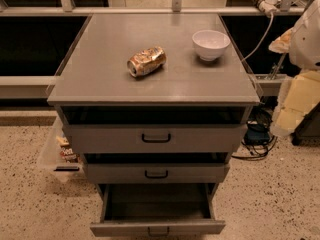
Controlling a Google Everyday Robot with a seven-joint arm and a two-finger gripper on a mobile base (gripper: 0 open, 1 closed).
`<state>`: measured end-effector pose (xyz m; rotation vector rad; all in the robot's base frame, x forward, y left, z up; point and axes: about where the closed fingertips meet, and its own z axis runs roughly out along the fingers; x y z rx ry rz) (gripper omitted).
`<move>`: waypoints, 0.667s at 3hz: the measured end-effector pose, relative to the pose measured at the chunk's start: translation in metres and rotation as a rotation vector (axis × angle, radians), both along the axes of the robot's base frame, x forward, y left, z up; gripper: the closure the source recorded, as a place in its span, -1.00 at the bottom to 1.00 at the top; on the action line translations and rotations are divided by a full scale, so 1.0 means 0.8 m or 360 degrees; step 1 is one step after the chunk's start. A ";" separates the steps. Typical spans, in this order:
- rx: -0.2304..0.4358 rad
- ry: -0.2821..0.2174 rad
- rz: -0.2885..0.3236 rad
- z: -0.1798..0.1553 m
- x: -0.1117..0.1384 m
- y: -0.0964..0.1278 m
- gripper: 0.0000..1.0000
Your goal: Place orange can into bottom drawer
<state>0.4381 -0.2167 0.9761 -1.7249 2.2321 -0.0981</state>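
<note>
The orange can (146, 61) lies on its side, dented, on the grey cabinet top (100, 79), left of centre. The bottom drawer (157, 227) is pulled out, and its dark interior (157, 201) looks empty. My gripper (296, 104) hangs at the frame's right edge, beside the cabinet's right side, well right of and higher than the can. It holds nothing that I can see.
A white bowl (211, 44) stands on the cabinet top, right of the can. The two upper drawers (156, 138) (156, 173) have black handles. A clear bin with packets (62, 151) sits on the floor at left. Cables (255, 144) lie on the floor at right.
</note>
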 end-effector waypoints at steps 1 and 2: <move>0.0000 0.0000 0.0000 0.000 0.000 0.000 -1.00; 0.0010 -0.0069 0.0018 0.011 0.011 -0.002 -1.00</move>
